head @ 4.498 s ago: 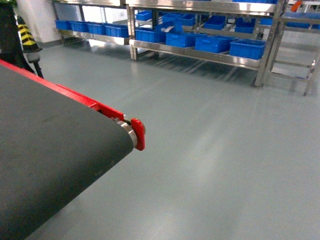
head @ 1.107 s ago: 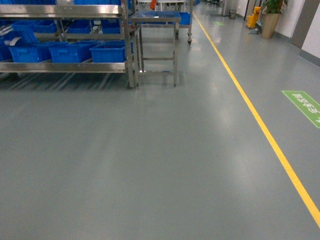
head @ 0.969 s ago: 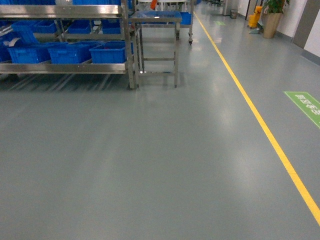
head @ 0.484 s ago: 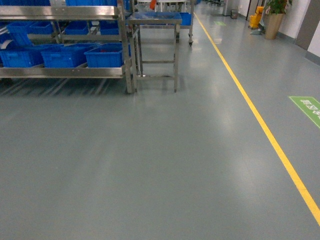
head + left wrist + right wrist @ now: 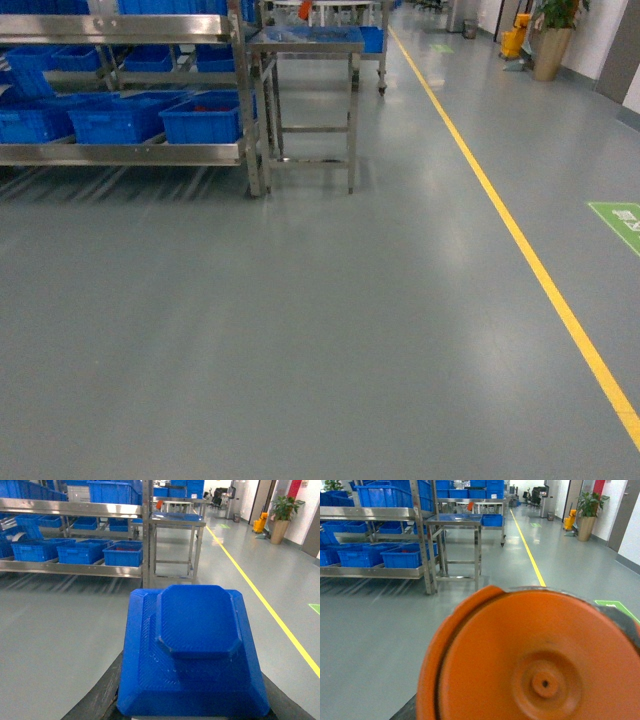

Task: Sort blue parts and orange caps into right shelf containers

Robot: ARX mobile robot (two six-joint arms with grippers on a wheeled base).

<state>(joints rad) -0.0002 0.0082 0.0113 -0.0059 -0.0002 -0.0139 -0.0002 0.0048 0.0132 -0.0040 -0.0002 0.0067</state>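
Note:
A blue part (image 5: 192, 645), a stepped square block, fills the left wrist view, and my left gripper (image 5: 192, 707) is shut on it, black fingers (image 5: 102, 700) showing at both sides. An orange cap (image 5: 535, 665) fills the right wrist view with my right gripper (image 5: 520, 705) shut on it; only dark finger edges (image 5: 405, 712) show. Blue crates (image 5: 200, 118) sit on the low tier of a steel shelf (image 5: 120, 152) at the head view's far left, also seen as crates (image 5: 122, 553) and crates (image 5: 402, 556). The rightmost crate holds something reddish. Neither gripper shows in the head view.
A small steel table (image 5: 305, 40) stands right of the shelf end. A yellow floor line (image 5: 530, 260) runs along the right, with a green floor mark (image 5: 620, 222) beyond it. A potted plant (image 5: 555, 30) stands far back right. Grey floor lies between me and the shelf.
The conveyor seen 4.5 s ago is gone from view. Over the last second the shelf and table have slid left and lower in the head view.

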